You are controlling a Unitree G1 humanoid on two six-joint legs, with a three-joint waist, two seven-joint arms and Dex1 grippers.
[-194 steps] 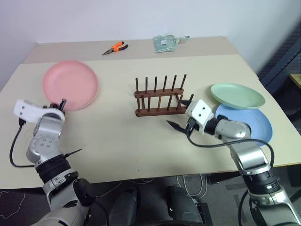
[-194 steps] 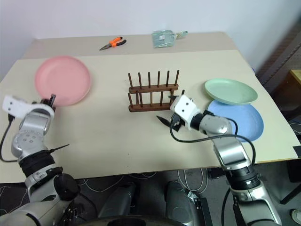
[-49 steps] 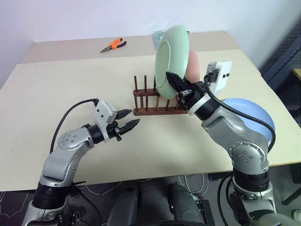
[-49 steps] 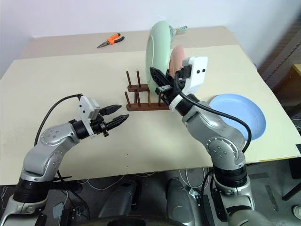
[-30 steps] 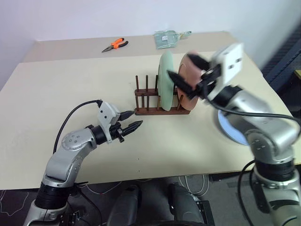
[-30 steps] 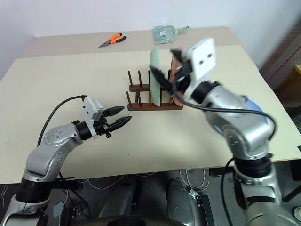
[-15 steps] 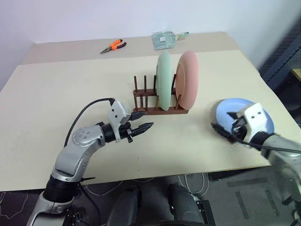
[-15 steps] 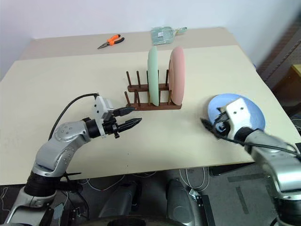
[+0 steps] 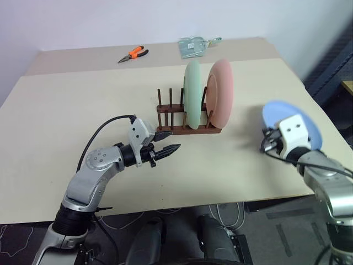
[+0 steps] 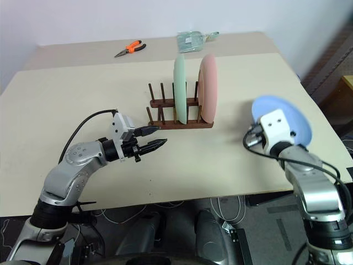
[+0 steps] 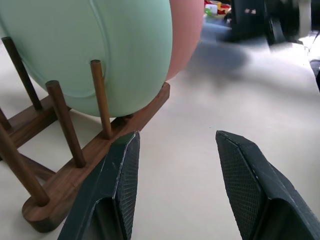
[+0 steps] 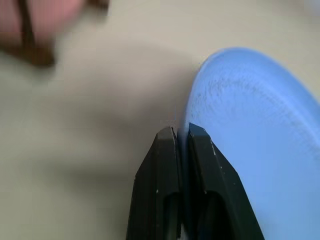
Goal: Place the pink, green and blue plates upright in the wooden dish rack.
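A green plate (image 9: 192, 95) and pink plate (image 9: 221, 93) stand upright in the wooden dish rack (image 9: 174, 122) mid-table (image 9: 66, 116). The right gripper (image 12: 181, 137) pinches the blue plate (image 9: 289, 118) by its rim near the table's right edge. The left gripper (image 9: 168, 149) hovers open beside the rack.

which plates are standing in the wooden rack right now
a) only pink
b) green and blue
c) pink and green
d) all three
c: the green plate and the pink plate stand upright between the pegs of the wooden rack, while the blue plate is off to the side at the right gripper.
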